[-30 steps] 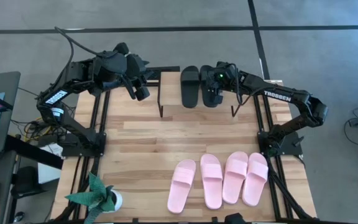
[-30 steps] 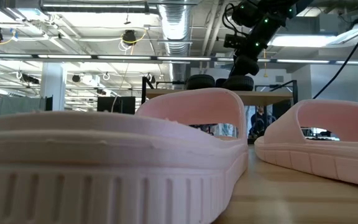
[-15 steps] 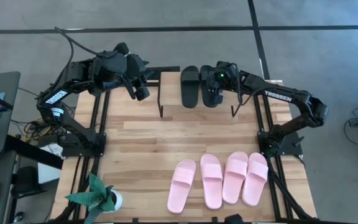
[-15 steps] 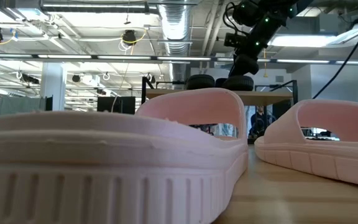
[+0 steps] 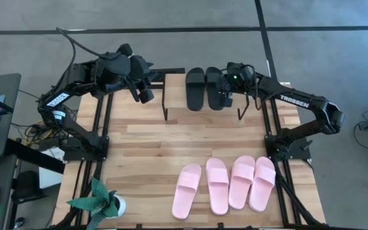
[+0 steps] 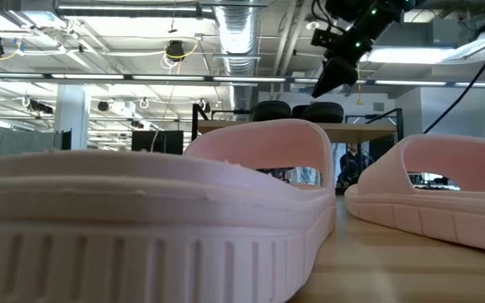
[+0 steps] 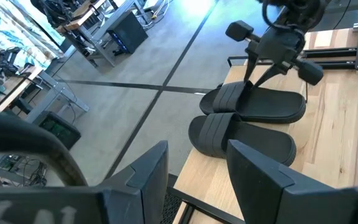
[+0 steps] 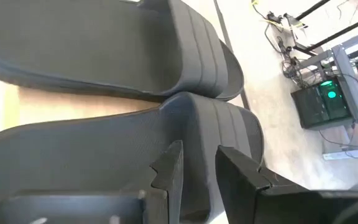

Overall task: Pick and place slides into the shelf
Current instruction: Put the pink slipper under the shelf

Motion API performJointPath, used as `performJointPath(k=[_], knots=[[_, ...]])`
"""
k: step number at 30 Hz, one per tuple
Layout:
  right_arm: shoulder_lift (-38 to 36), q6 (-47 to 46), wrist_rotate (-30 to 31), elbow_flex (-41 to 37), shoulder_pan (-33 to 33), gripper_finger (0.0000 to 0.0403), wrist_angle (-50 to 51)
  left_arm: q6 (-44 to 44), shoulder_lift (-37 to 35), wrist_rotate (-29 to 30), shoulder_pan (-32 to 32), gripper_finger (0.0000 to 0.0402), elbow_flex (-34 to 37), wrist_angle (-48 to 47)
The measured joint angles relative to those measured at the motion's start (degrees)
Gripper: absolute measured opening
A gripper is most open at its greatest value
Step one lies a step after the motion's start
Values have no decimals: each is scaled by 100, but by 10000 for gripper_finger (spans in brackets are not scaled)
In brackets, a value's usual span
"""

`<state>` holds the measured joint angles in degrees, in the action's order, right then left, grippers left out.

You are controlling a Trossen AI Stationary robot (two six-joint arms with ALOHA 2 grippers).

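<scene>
Change: my right end effector (image 5: 229,96) has come up and off the black slide it was pressed on a moment ago; both black slides lie as they did, and so does my left arm.
Pink slides (image 5: 225,184): four in a row on the near part of the tabletop (image 5: 139,147), side by side, long axes running near to far, the leftmost tilted a little; in the low view they fill the foreground.
Shelf (image 5: 171,86): at the far edge of the tabletop, light plank top on thin black legs.
Black slides (image 5: 204,88): the pair rests on the shelf top, touching side by side, long axes near to far, straps toward the far edge.
Right end effector: hovering just above the right-hand black slide, fingers (image 8: 169,171) parted a little, gripping nothing.
Left end effector (image 5: 144,94): waiting over the shelf's left end, fingers spread, empty.
</scene>
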<state>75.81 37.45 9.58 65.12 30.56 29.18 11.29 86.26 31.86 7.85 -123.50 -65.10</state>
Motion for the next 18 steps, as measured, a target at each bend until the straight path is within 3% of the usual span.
performJointPath(k=[4, 8, 12, 18], knots=[[-322, -22, -57, 73, -238, 85, 338, -117, 0, -204, 1, 153, 0, 2], [-662, -420, -144, 445, -535, 83, 1017, -225, 99, -1206, 1, 153, -9, 91], [-1110, -1023, -642, 796, -783, 82, 1623, -222, 416, -2262, 0, 153, -7, 39], [-1983, -1871, -1478, 949, -1170, 82, 2090, -197, 1065, -2921, 1, 153, -2, -335]])
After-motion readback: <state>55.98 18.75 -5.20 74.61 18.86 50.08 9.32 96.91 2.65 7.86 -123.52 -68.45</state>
